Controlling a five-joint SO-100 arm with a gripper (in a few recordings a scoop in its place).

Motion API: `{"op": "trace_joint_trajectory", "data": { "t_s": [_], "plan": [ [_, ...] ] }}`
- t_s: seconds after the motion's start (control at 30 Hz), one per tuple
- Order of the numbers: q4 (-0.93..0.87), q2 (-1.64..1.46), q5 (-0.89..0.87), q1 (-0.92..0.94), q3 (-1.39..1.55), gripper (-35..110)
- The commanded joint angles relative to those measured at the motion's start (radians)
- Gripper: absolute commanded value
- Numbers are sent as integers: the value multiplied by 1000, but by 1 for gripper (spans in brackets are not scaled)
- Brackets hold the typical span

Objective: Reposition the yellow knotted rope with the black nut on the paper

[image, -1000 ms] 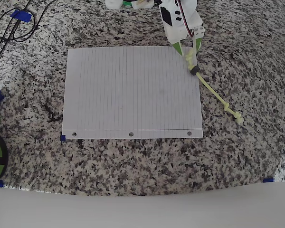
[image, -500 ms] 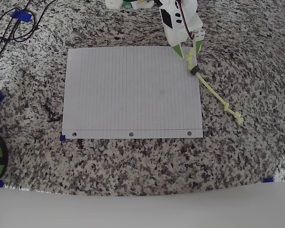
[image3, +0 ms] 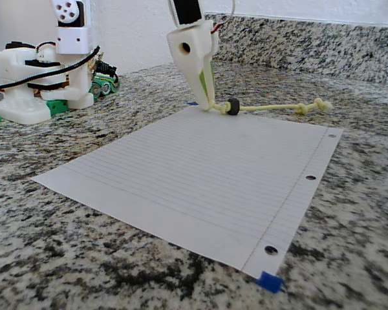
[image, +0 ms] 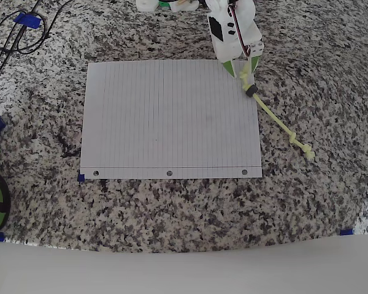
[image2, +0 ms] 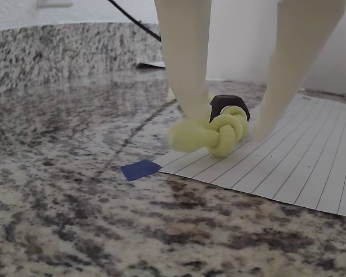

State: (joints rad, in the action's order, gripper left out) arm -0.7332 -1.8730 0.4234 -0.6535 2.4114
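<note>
on the granite counter (image: 172, 214), at the top right corner of the paper (image: 165, 116) in the overhead view: gripper (image: 245, 69) tipped down, its 2 fingers (image2: 187, 63) narrowed around the end knot of the yellow knotted rope (image: 281, 124). in the wrist view, left finger pressed against the fat knot (image2: 219, 133), right finger just beside it on the other side, a sliver of gap possible there, so gripped or merely bracketed cannot be told for sure. black nut (image: 251, 91) right behind that knot, sitting at the paper's right edge, threaded on the cord. rest of the rope off the sheet, running diagonally down and right across the stone, ending in 2 small knots well clear of the paper. in the fixed view, nut (image3: 233, 106) upright on edge at the sheet's far corner, cord stretched right from it, nearly straight. blue tape scraps (image2: 139, 169) under the paper corners. 3 punched holes (image: 169, 173) along the bottom edge in the overhead view.
</note>
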Motion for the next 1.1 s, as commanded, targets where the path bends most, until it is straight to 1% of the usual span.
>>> {"op": "trace_joint_trajectory", "data": {
  "t_s": [0.0,0.13,0.37,0.6,0.83,1.07],
  "plan": [
    [12,8,-3,-9,-35,30],
    [25,31,-3,-11,-35,29],
    [32,29,9,-3,-35,21],
    [29,15,11,23,-34,0],
    [29,-49,58,92,-31,0],
    [29,-270,253,164,-31,0]
  ]
}}
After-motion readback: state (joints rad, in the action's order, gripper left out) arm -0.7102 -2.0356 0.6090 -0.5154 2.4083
